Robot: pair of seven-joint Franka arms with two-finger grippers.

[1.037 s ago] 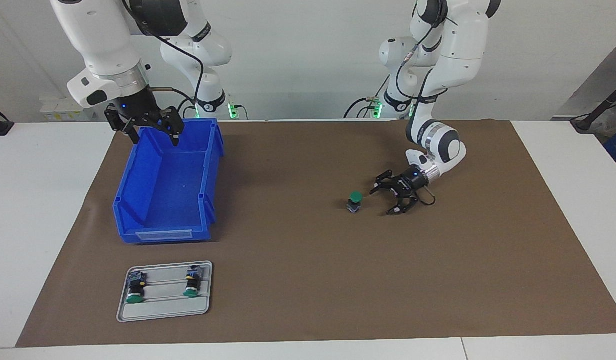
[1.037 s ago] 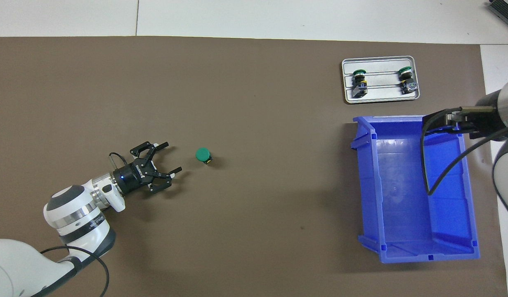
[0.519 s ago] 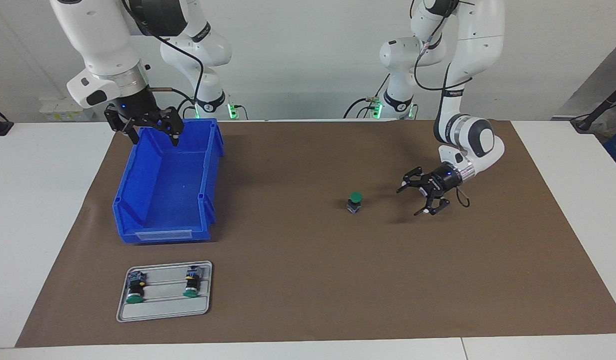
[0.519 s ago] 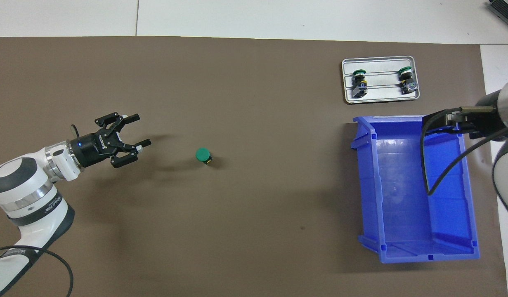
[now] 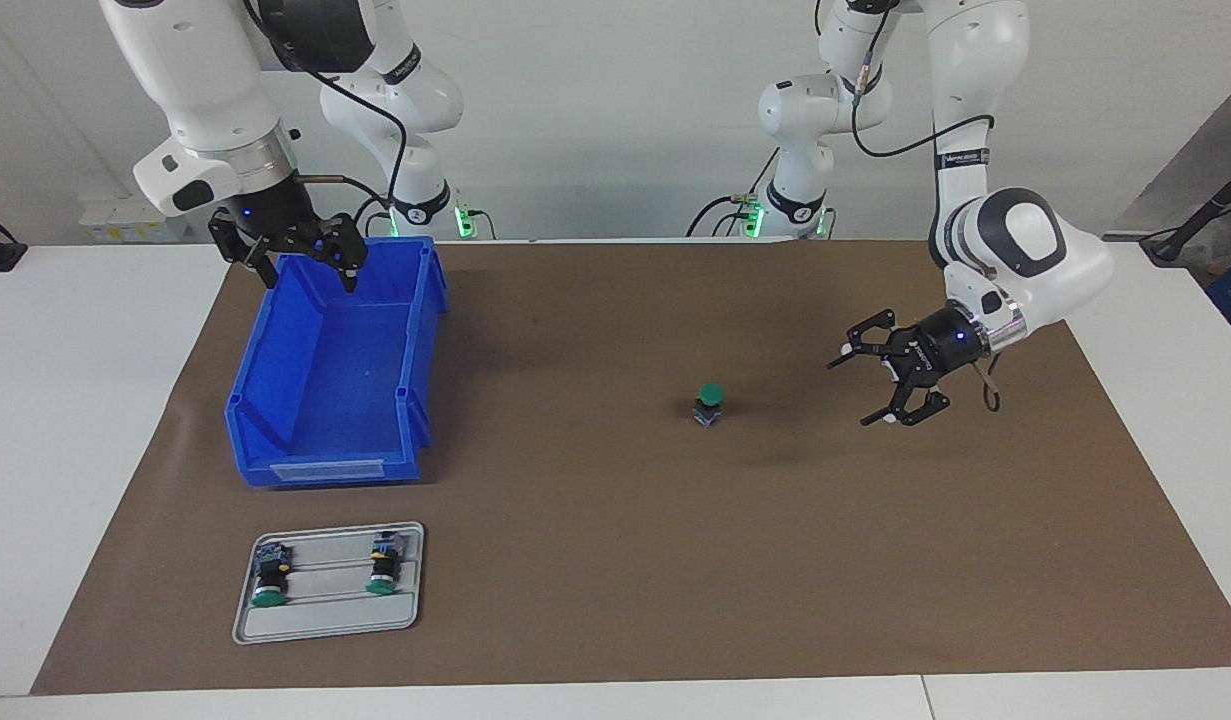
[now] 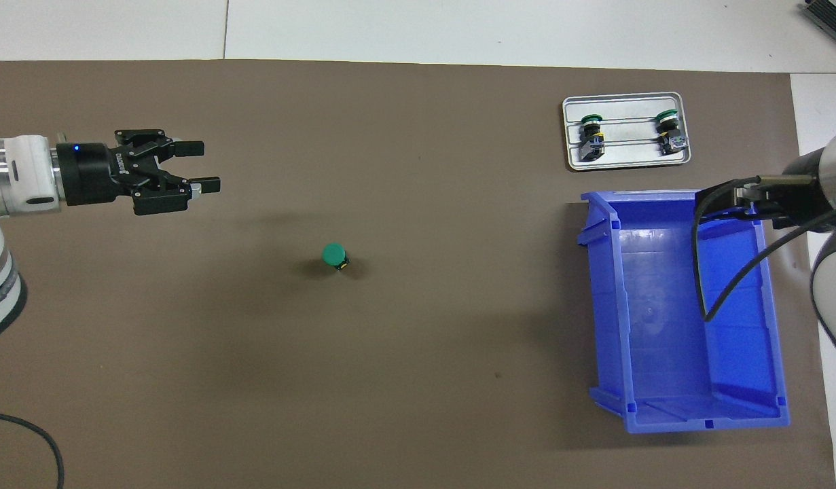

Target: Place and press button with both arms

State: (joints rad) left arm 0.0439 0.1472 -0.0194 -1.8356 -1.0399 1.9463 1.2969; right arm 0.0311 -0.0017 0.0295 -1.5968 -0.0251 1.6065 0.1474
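One green-capped button (image 5: 710,402) (image 6: 334,255) stands upright on the brown mat (image 5: 615,580), alone and touched by nothing. My left gripper (image 5: 861,391) (image 6: 204,165) hangs open and empty over the mat, well apart from the button, toward the left arm's end of the table. Its fingers point toward the button's side. My right gripper (image 5: 310,280) (image 6: 715,204) waits open and empty over the blue bin (image 5: 325,470) (image 6: 689,415), at the bin's end farthest from the robots.
The bin holds nothing. A grey tray (image 5: 325,622) (image 6: 625,157) lies farther from the robots than the bin, with two more green buttons (image 5: 269,580) (image 6: 590,132) lying on their sides in it. White table surface borders the mat.
My left gripper has drawn back from beside the button toward the left arm's end of the table and risen, still open. The button and the right arm have not moved.
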